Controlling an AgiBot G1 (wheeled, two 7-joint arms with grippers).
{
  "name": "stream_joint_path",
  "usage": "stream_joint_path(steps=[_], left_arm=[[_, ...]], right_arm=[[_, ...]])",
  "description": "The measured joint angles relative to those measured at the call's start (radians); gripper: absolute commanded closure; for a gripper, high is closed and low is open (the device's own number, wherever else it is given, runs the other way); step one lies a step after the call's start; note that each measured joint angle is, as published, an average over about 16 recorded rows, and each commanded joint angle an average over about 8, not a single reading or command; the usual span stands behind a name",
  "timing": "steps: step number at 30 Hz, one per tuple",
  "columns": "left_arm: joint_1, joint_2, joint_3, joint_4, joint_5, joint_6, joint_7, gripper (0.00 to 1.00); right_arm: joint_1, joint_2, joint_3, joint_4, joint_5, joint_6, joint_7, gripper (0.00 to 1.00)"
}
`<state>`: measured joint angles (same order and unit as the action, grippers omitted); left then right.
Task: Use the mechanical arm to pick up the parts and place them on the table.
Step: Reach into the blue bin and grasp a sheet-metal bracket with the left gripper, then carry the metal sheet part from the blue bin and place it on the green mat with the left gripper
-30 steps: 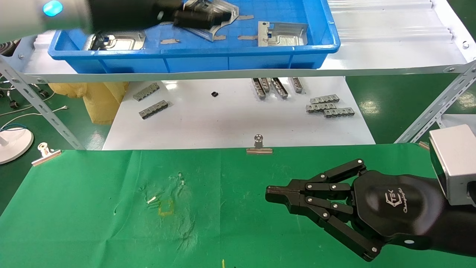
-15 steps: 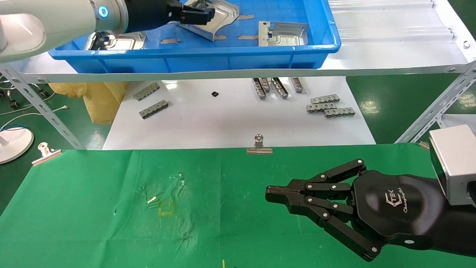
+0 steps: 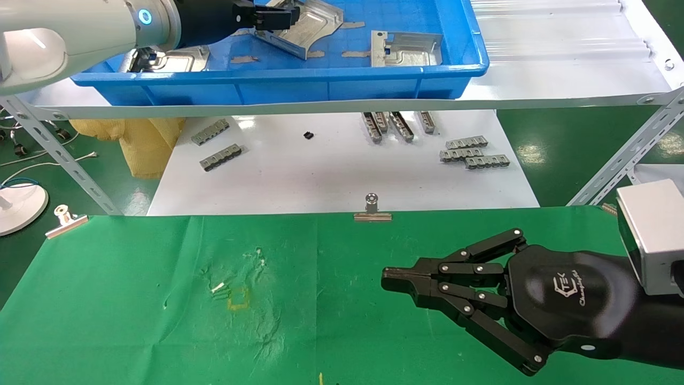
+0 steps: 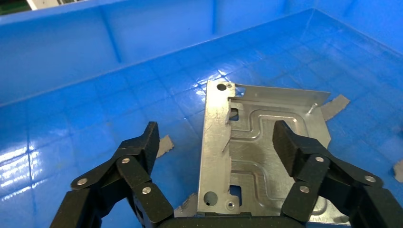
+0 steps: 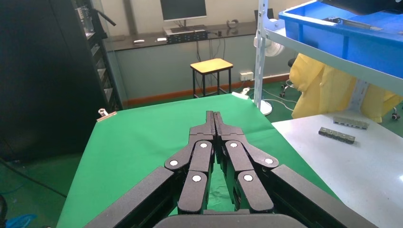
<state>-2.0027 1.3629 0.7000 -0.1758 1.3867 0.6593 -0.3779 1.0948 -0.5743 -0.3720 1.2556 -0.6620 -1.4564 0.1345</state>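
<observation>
Over the blue bin [image 3: 278, 88], the left gripper [image 4: 216, 137] gapes wide astride a silver part [image 4: 259, 156]; centring before closing looks wise. At five o'clock, the right gripper [image 3: 387, 279] hovers pinched empty above the green table [image 3: 133, 321].

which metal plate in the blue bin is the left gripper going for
Look in the blue bin on the shelf, which holds three metal plates. It is the middle plate, tilted with one edge raised. The open left gripper straddles it; the others lie flat.
</observation>
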Motion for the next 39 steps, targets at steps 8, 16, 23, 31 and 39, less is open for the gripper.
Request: stream_joint_path(steps=[8, 16, 23, 31, 39], left_arm=[[0.004, 0.0, 0.033, -0.011, -0.019, -0.019, -0.042, 1.0], [0.006, 0.0, 0.075, -0.029, -0.027, -0.036, -0.055, 1.0], [0.001, -0.002, 0.104, -0.04, -0.043, -0.051, -0.057, 1.0], [-0.024, -0.008, 0.111, -0.04, -0.086, -0.058, -0.037, 1.0], [-0.061, -0.035, 0.087, -0.036, -0.148, 0.015, 0.045, 1.0]], right_arm=[[0.0, 0.0, 0.0, 0.0, 0.0, 0.0, 0.0, 1.0], [0.0, 0.0, 0.0, 0.0, 0.0, 0.0, 0.0, 1.0], [0.0, 0.0, 0.0, 0.0, 0.0, 0.0, 0.0, 0.29], [0.0, 0.0, 0.0, 0.0, 0.0, 0.0, 0.0, 0.0], [0.0, 0.0, 0.0, 0.0, 0.0, 0.0, 0.0, 0.0]])
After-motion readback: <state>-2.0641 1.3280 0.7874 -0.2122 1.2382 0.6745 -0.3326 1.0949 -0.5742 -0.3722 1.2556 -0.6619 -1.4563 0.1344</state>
